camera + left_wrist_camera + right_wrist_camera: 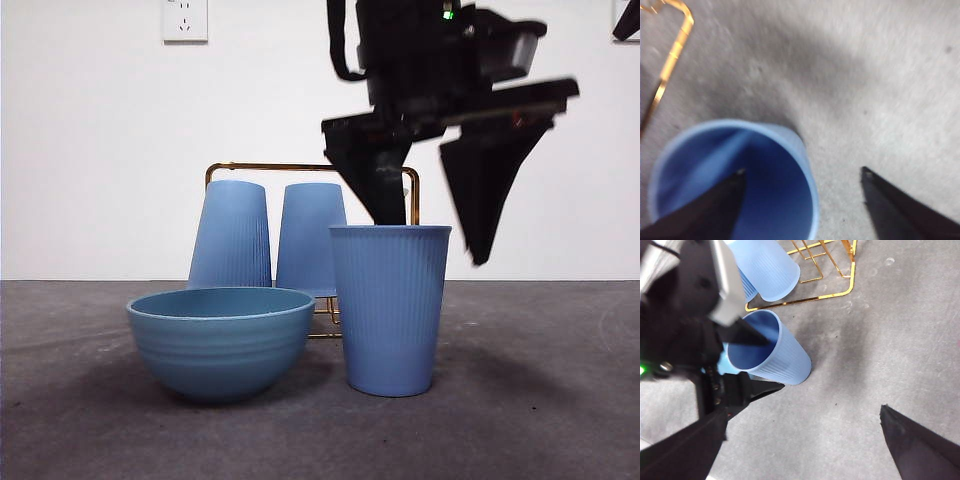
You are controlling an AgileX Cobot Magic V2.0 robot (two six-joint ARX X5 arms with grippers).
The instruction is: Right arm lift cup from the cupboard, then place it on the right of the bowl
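The light blue ribbed cup (390, 310) stands upright on the grey table, just right of the teal bowl (220, 345). The left gripper (437, 240) hangs over it, open, with one finger inside the cup's mouth and the other outside its right wall. The left wrist view shows the same: the gripper (802, 171) straddles the rim of the cup (775, 195). The right gripper (802, 412) is open and empty, held high and apart from the cup (787, 365). It looks down on the left gripper (776, 364).
The gold wire cupboard (260, 167) stands behind the bowl and holds two more blue cups upside down (232, 235) (310, 235). It also shows in the right wrist view (840, 290). A black arm tip (628, 20) shows at the top right corner. A wall socket (185, 18) is behind.
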